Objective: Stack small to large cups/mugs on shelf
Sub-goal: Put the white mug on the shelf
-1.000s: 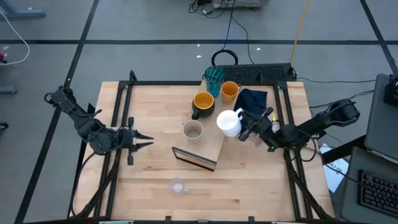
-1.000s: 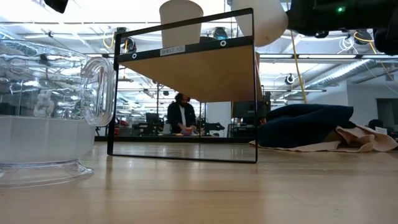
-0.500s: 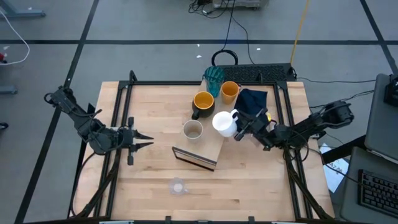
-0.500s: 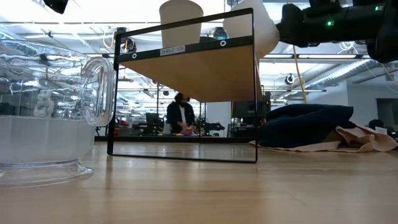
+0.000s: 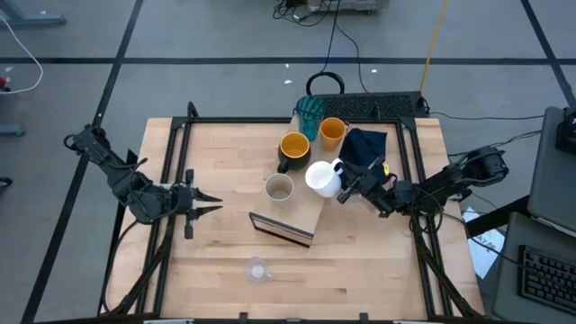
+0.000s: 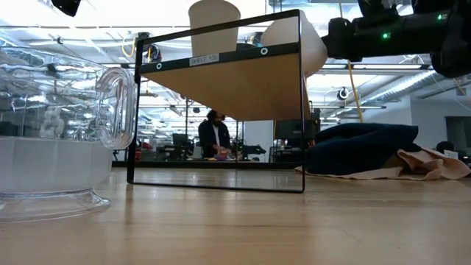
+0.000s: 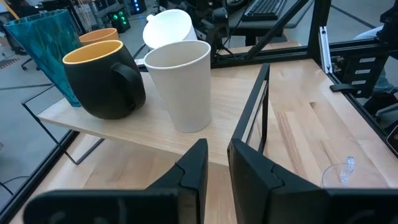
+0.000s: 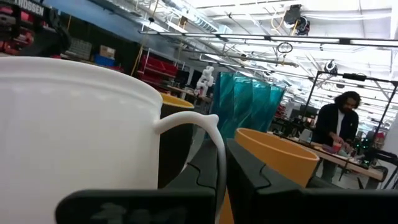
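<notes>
Right gripper (image 5: 346, 186) clamped on white mug (image 5: 321, 177) handle, mug above the shelf (image 5: 301, 216)

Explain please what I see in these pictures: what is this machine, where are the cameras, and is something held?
This is a robot with two dark arms at a wooden table. One camera looks down from above, one sits at table height, and one rides on each wrist. On the raised wooden shelf stand a beige cup and a dark mug. The right gripper holds a white mug by its handle, jaws shut, over the shelf. The left gripper waits at the table's left side, holding nothing.
</notes>
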